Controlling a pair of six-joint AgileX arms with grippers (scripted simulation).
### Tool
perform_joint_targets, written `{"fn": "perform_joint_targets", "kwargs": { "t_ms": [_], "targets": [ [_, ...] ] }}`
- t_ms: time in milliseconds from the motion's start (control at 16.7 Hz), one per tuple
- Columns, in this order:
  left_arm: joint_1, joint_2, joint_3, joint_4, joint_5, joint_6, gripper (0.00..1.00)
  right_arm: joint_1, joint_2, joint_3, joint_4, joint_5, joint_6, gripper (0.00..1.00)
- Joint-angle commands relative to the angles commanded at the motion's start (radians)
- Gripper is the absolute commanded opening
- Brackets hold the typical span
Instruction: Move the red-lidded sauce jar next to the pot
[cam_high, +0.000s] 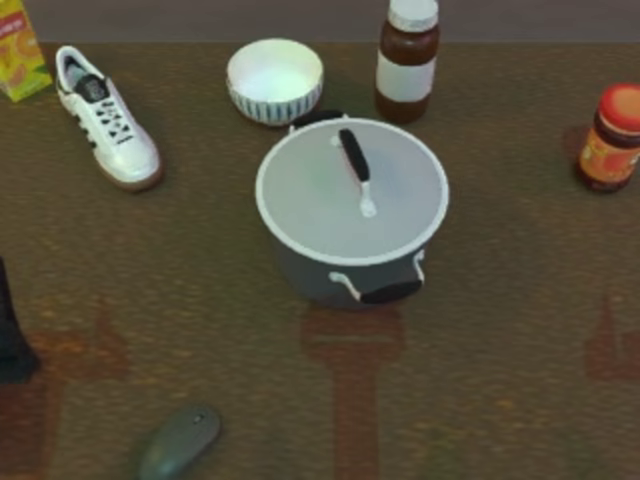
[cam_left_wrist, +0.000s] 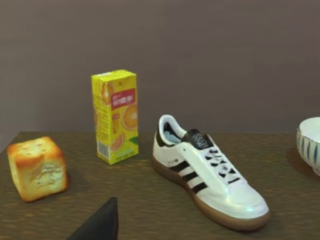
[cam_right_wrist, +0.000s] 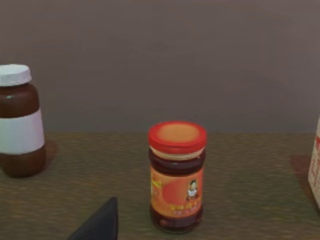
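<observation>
Right gripper: only a dark finger tip (cam_right_wrist: 97, 222) shows at the edge of the right wrist view; I cannot tell how far the jaws stand apart, and nothing is seen held. The arm itself is out of the top view.
Left gripper: likewise only a dark tip (cam_left_wrist: 100, 222) in the left wrist view, its opening not readable; a dark part of the left arm (cam_high: 12, 335) sits at the table's left edge, apparently parked.
Red-lidded sauce jar (cam_right_wrist: 176, 175): stands upright and free on the table (cam_high: 520, 330) at the far right, well apart from the pot, straight ahead of the right wrist camera.
Why so: the right arm looks lined up on the jar because it is the nearer arm; the task seems barely begun, with the grasp not yet made.
Pot (cam_high: 352, 210): mid-table, lid on, black side handles toward the front and rear, so its right flank is bare.
Open ground: the stretch between jar and pot's right side holds nothing, a fair place to set down.
White-lidded jar (cam_high: 407, 60): just behind the pot's right rear; the likeliest thing to knock.
Striped bowl (cam_high: 275, 80): behind the pot's left.
Further off: sneaker (cam_high: 107, 117), juice carton (cam_high: 20, 50), toast cube (cam_left_wrist: 37, 169), grey mouse (cam_high: 180, 440); none in the way.
</observation>
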Motion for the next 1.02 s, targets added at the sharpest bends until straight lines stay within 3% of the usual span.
{"fn": "perform_joint_targets", "kwargs": {
  "t_ms": [240,480,1020],
  "targets": [
    [0.000,0.000,0.000,0.000,0.000,0.000,1.00,0.003,0.024,0.027,-0.015,-0.004,-0.004,1.00],
    [0.000,0.000,0.000,0.000,0.000,0.000,1.00,0.015,0.181,0.200,-0.115,-0.021,-0.034,1.00],
    [0.000,0.000,0.000,0.000,0.000,0.000,1.00,0.024,0.924,0.984,-0.574,-0.049,-0.189,1.00]
  ]
}}
